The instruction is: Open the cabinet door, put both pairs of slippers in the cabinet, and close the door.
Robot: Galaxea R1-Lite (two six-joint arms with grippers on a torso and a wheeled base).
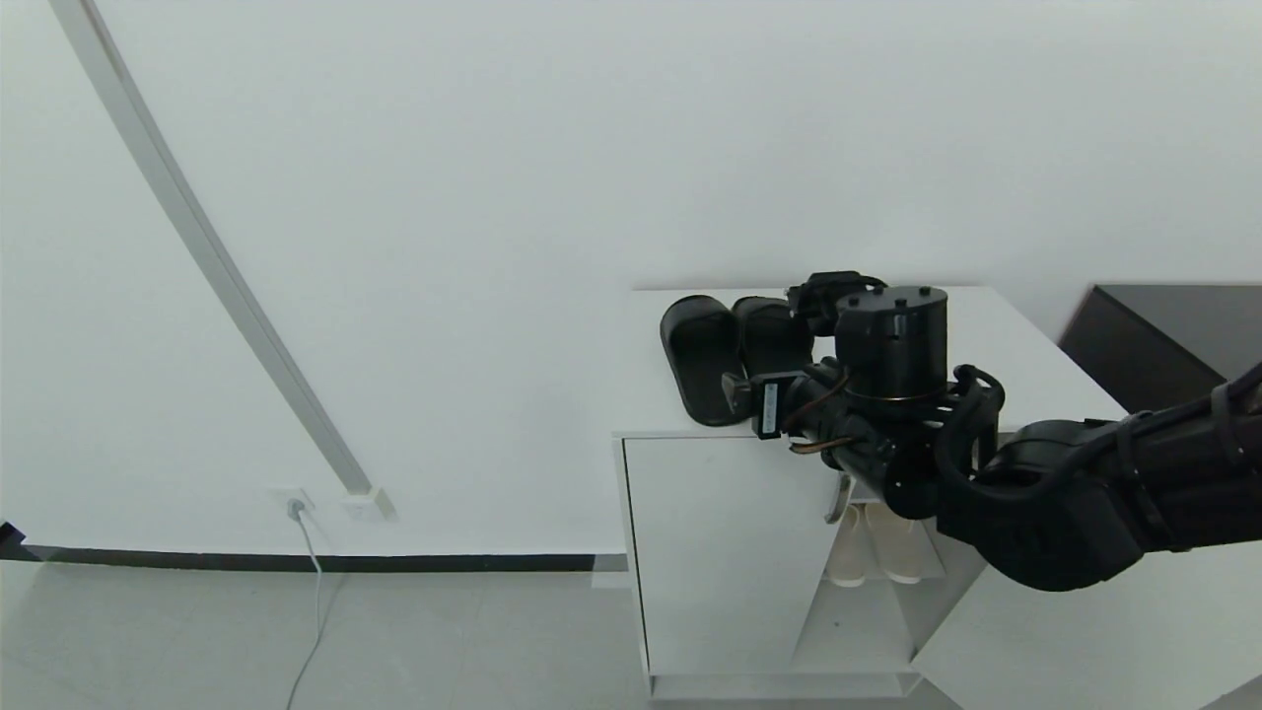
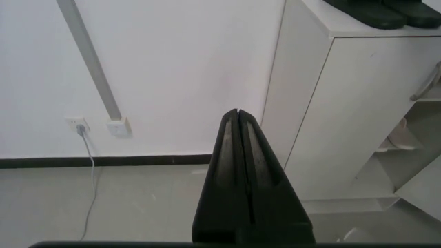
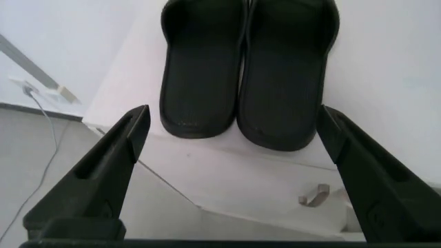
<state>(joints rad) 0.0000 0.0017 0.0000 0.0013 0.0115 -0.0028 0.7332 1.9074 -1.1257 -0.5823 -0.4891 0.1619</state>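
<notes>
two black slippers, paired, on white cabinet

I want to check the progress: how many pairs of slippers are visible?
2. The black pair lies on top of the cabinet, before the open right tool; the white pair is inside, partly covered. More could be hidden inside.

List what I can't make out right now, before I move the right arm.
1. White slippers in the cabinet: head view, upper parts hidden by the right arm.
2. Black slippers: right wrist view, far ends cut off by the frame edge, beyond the open right pincer.
3. Open door: head view, outer part cut off by the frame corner.
</notes>
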